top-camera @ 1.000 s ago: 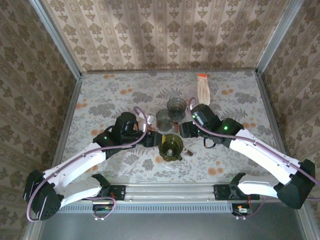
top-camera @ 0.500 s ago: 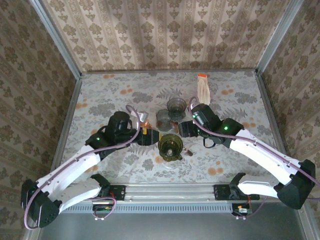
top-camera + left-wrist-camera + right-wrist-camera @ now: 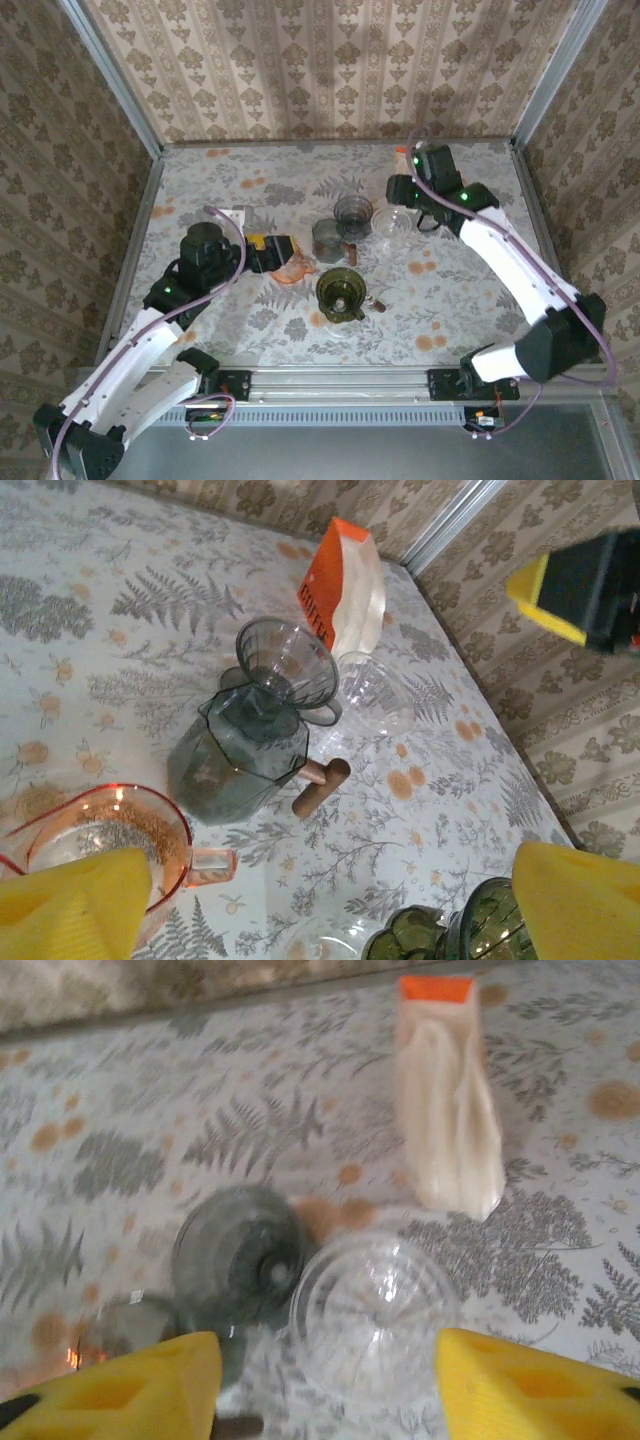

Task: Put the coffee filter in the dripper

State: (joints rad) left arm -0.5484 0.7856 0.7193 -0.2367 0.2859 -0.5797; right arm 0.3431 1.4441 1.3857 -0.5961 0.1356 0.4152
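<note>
Your left gripper point(image 3: 330, 900) is spread wide and holds nothing, well above and beside the pink cup point(image 3: 100, 830). Your right gripper point(image 3: 325, 1390) is released too, above the clear dripper point(image 3: 372, 1315). The coffee filter pack point(image 3: 448, 1110) lies near it.

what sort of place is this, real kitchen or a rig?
Most likely an enclosed test cell staged for coffee making: patterned wall panels box in a floral table, a metal rail runs along its near edge, and a green dripper and filter pack are laid out.
</note>
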